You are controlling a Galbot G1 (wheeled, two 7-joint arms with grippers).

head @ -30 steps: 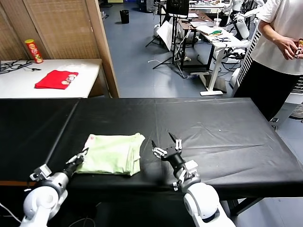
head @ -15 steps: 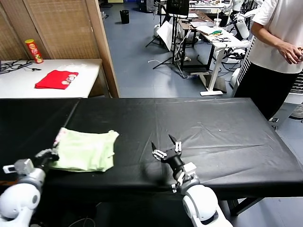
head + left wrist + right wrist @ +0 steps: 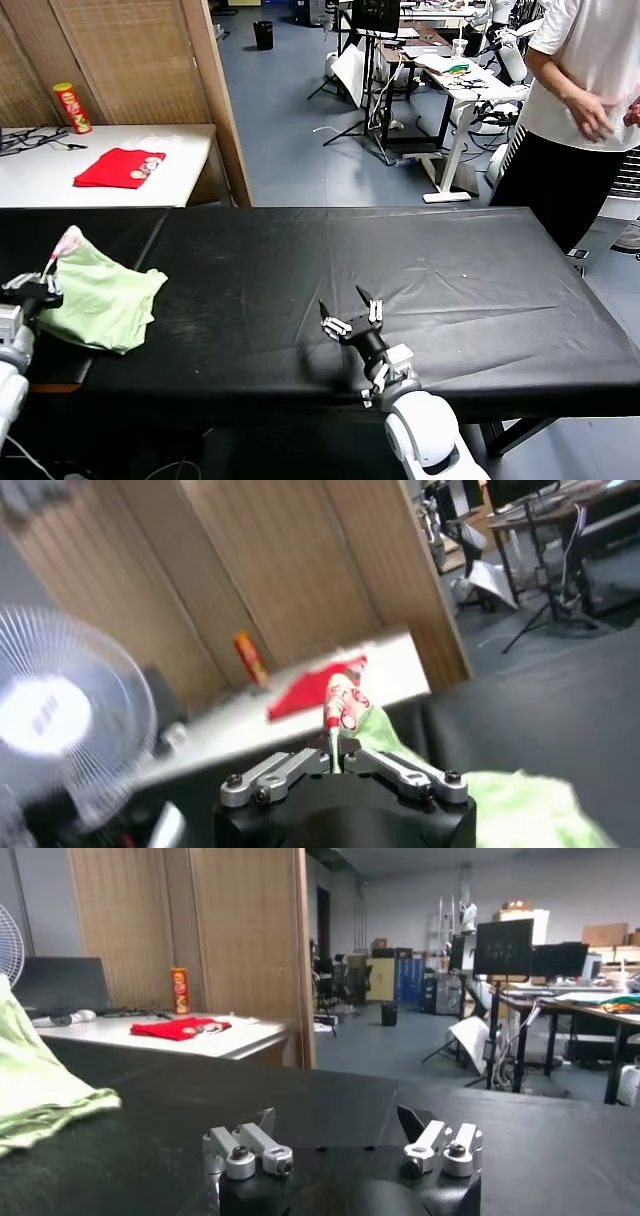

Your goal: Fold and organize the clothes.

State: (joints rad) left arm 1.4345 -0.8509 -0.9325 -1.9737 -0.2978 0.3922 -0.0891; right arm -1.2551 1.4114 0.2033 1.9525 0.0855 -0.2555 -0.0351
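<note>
Left fingers (image 3: 48, 287) pinching shirt (image 3: 105, 300) edge, lifted

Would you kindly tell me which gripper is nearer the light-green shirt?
Left. The left gripper is shut on the light-green shirt at the table's left end; the right gripper sits open, well apart, mid-table.

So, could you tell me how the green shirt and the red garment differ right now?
The green shirt hangs bunched from the shut left tool over the black table; the red garment lies flat and folded on the white table. Green is nearer the robot, red farther back. Both carry a printed patch.
</note>
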